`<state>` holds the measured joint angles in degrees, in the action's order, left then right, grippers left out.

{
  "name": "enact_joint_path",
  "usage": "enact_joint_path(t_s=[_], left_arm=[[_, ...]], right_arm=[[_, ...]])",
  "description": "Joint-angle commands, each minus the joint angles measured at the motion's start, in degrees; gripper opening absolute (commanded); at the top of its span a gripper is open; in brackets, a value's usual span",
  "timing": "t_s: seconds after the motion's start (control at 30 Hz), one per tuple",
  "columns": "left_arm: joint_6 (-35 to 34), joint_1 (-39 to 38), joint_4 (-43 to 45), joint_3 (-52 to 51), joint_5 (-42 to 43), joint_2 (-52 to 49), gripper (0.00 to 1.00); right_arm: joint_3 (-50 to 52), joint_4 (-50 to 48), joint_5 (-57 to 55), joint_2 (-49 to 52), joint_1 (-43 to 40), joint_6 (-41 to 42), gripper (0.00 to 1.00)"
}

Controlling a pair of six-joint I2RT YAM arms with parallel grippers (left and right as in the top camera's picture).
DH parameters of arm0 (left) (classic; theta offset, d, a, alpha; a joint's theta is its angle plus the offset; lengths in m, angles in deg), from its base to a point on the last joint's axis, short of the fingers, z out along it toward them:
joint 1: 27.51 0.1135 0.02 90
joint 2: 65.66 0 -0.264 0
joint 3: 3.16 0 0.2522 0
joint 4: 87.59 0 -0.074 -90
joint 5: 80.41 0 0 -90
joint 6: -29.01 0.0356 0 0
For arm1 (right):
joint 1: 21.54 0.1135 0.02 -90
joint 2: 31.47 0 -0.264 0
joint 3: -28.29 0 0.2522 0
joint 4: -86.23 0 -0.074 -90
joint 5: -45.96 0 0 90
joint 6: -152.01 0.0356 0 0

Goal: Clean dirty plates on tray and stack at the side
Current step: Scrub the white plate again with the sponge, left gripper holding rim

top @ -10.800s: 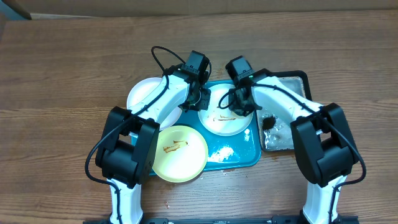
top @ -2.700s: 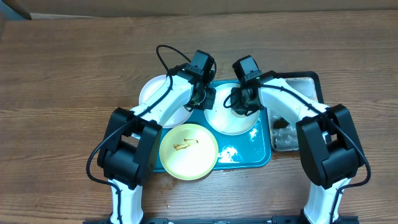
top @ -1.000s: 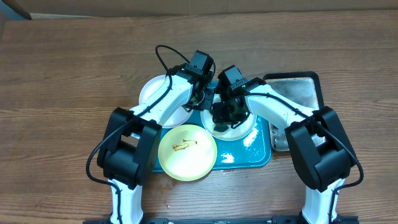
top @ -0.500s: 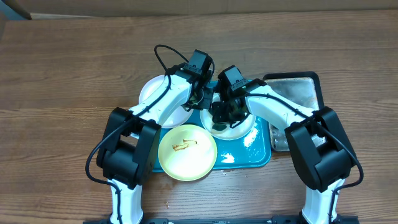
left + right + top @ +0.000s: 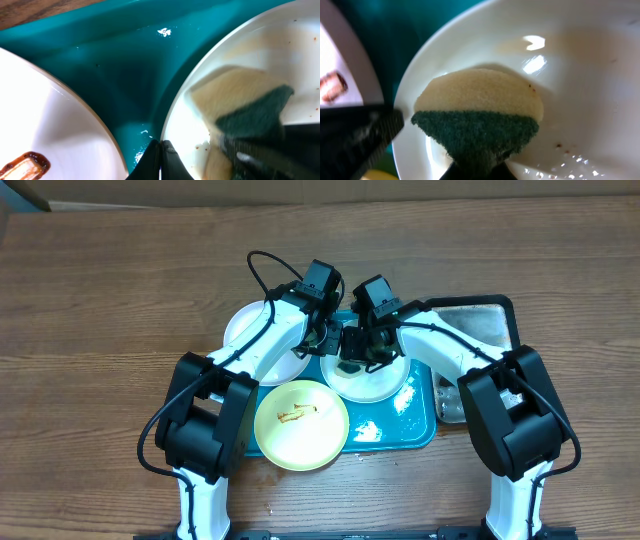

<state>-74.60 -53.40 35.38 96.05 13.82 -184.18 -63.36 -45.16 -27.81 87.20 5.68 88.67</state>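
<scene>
The teal tray (image 5: pixel 420 423) holds a white plate (image 5: pixel 378 383) in its middle. My left gripper (image 5: pixel 328 345) is shut on that plate's left rim; in the left wrist view the left gripper (image 5: pixel 161 148) pinches the rim of the white plate (image 5: pixel 280 45). My right gripper (image 5: pixel 353 361) is shut on a green-and-beige sponge (image 5: pixel 479 112), pressed flat on the white plate (image 5: pixel 585 95) near its left rim. A second white plate (image 5: pixel 250 332) with a brown smear (image 5: pixel 29 163) lies at the left. A yellow-green plate (image 5: pixel 300 425) with brown smears overlaps the tray's front left corner.
A smaller black tray (image 5: pixel 488 315) with foamy water stands right of the teal tray. Foam patches (image 5: pixel 362 430) lie on the teal tray's wet floor. A brown cardboard wall (image 5: pixel 300 192) runs along the table's far edge.
My right gripper has carried the sponge a little farther left across the middle white plate. The left gripper and the plates have stayed in place.
</scene>
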Motion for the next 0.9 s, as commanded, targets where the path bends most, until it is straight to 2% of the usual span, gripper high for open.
enact_joint_path(t_s=[0.0, 0.3, 0.4, 0.67, 0.87], left_arm=[[-0.6, -1.2, -0.4, 0.7, 1.7, 0.7, 0.04], [-0.6, -1.2, -0.5, 0.7, 1.7, 0.7, 0.04], [-0.6, -1.2, -0.4, 0.7, 1.7, 0.7, 0.04], [-0.6, -1.2, -0.4, 0.7, 1.7, 0.7, 0.04], [-0.5, -1.9, -0.4, 0.7, 1.7, 0.7, 0.04]], right_arm=[[2.3, 0.8, -7.8, 5.1, -2.1, 5.7, 0.04], [2.3, 4.0, -10.1, 5.1, -5.5, 17.7, 0.04], [2.3, 3.8, -9.7, 5.1, -5.6, 18.3, 0.04], [2.3, 3.7, -8.9, 5.1, -4.0, 7.5, 0.04], [2.3, 3.8, -4.3, 5.1, -1.7, -6.4, 0.04]])
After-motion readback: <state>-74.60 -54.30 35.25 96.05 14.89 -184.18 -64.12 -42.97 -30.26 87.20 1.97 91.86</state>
